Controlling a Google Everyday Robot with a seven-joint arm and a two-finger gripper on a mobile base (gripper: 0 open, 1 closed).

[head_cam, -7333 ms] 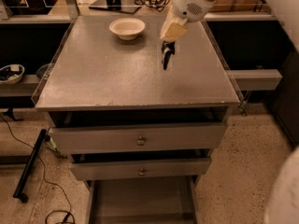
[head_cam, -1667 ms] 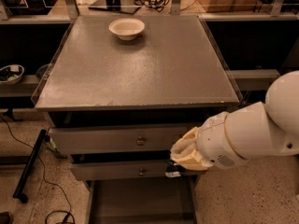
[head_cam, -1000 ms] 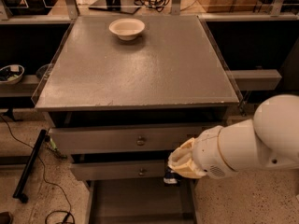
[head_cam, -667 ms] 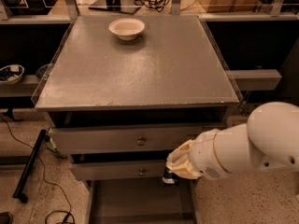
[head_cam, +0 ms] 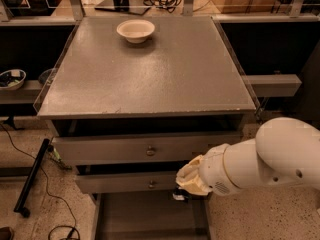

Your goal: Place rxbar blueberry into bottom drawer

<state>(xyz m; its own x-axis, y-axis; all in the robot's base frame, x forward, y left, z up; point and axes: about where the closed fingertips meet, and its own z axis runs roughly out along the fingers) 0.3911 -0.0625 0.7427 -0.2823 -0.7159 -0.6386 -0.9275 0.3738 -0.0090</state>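
The gripper [head_cam: 181, 194] hangs low at the near right, just over the right back part of the open bottom drawer [head_cam: 140, 216], mostly hidden under its pale wrist cover. I cannot tell its grip. A dark scrap there may be the bar [head_cam: 178, 197]. A bowl [head_cam: 135, 30] sits far back on the top [head_cam: 150, 74].

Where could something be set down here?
The bottom drawer is bare left of the gripper, which hangs over its right back part. The tabletop is bare everywhere in front of the bowl. It is crowded only around the gripper.
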